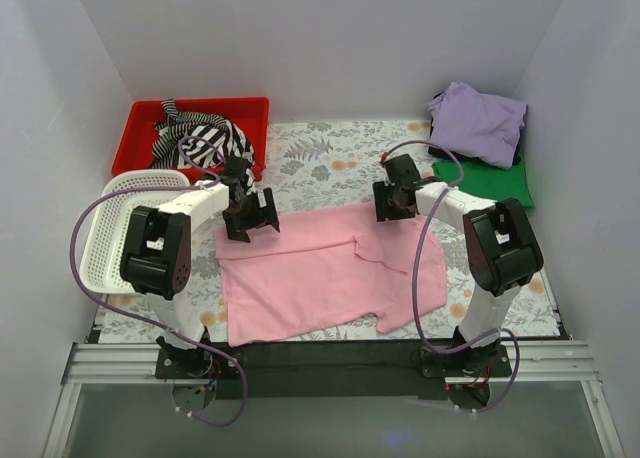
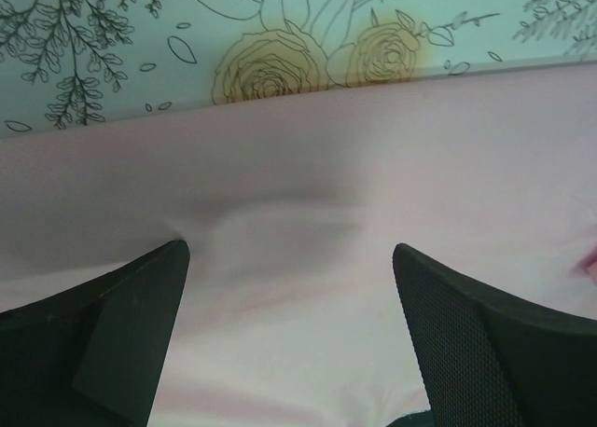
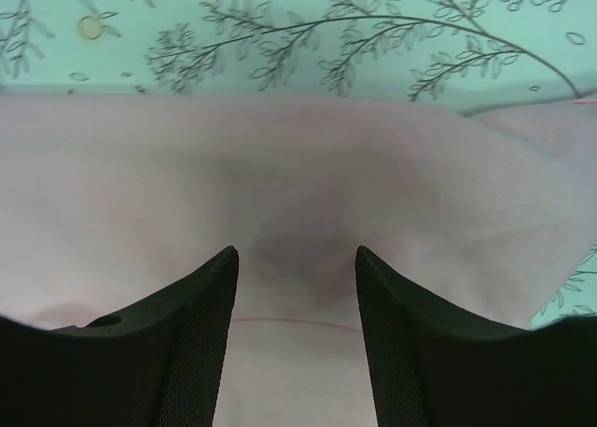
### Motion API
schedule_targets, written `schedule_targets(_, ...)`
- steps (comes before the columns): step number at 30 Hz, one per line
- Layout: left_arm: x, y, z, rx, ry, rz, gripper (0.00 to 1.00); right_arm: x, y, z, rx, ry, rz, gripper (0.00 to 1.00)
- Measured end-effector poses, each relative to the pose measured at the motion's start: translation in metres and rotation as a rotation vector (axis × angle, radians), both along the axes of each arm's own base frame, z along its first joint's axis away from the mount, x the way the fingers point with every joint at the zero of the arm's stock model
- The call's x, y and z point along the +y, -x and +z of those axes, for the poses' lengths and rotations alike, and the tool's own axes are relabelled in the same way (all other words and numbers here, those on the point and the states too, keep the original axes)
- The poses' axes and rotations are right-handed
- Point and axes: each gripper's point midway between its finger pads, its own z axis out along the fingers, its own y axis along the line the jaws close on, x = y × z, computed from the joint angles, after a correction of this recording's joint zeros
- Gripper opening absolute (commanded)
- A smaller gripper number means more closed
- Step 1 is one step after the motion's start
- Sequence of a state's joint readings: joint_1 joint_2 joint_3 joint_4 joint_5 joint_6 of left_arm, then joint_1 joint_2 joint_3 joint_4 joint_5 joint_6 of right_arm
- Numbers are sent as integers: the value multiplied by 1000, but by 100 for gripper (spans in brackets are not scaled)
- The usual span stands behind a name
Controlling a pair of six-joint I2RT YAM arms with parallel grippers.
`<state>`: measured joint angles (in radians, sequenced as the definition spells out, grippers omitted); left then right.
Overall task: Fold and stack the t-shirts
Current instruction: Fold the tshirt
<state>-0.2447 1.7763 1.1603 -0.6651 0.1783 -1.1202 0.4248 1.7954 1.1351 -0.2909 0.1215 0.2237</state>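
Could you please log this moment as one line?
pink t-shirt: partly folded | left gripper: open, far edge | right gripper: open, far edge

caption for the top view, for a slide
Left gripper and right gripper over the far edge of a pink t-shirt on a floral table

Table [image 1: 330, 158] seen from above, with two arm bases at its near edge. A partly folded t-shirt [image 1: 310, 268] lies across the middle of the table, just beyond the bases. The left gripper [image 1: 250, 226] is over that shirt's far left corner and the right gripper [image 1: 395, 210] over its far edge, toward the right – both down at the cloth. In the far left corner stands a bin [image 1: 140, 113] with a garment [image 1: 195, 138] in it. A basket [image 1: 100, 238] lies in front of the bin, at the left edge. In the far right corner an upper t-shirt [image 1: 478, 121] rests on a lower t-shirt [image 1: 500, 183] – apart from the partly folded one
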Motion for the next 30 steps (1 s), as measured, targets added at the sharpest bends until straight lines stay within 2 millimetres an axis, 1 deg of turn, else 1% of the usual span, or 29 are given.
schedule_targets(2, 4, -1, -6, 6, -25, 11, 90, -11, -6, -7, 18, -1, -24, 60)
schedule_targets(4, 6, -4, -8, 5, -41, 22, 90, -17, -15, -11, 29, -13, -38, 59)
schedule_targets(6, 7, -9, -9, 13, -57, 31, 90, -20, -27, -11, 24, -36, -48, 59)
schedule_targets(7, 8, -12, -9, 16, -64, 33, 91, -20, -37, -10, 18, -54, -50, 59)
schedule_targets(9, 8, -22, -10, 20, -79, 39, 91, -19, -47, -10, 13, -70, -52, 59)
schedule_targets(14, 11, -55, -12, 1, -137, 50, 91, -14, -84, -9, -16, -124, -52, 59)
schedule_targets(16, 14, -71, -12, -17, -169, 54, 91, -10, -97, -8, -29, -141, -45, 59)
schedule_targets(18, 17, -85, -13, -39, -200, 59, 91, -8, -104, -6, -37, -153, -30, 59)
schedule_targets(20, 19, -94, -13, -60, -220, 65, 91, -6, -105, -6, -37, -163, -9, 59)
schedule_targets(24, 20, -102, -11, -89, -227, 66, 91, -2, -104, -3, -49, -175, 29, 61)
schedule_targets(26, 20, -105, -9, -106, -218, 69, 91, -4, -94, -1, -46, -175, 41, 64)
schedule_targets(28, 18, -106, -6, -130, -193, 70, 91, -7, -83, 8, -57, -174, 50, 65)
schedule_targets(29, 17, -105, -3, -139, -182, 68, 91, -9, -75, 16, -68, -175, 53, 66)
schedule_targets(30, 16, -103, 3, -152, -171, 68, 91, -11, -67, 31, -93, -179, 56, 66)
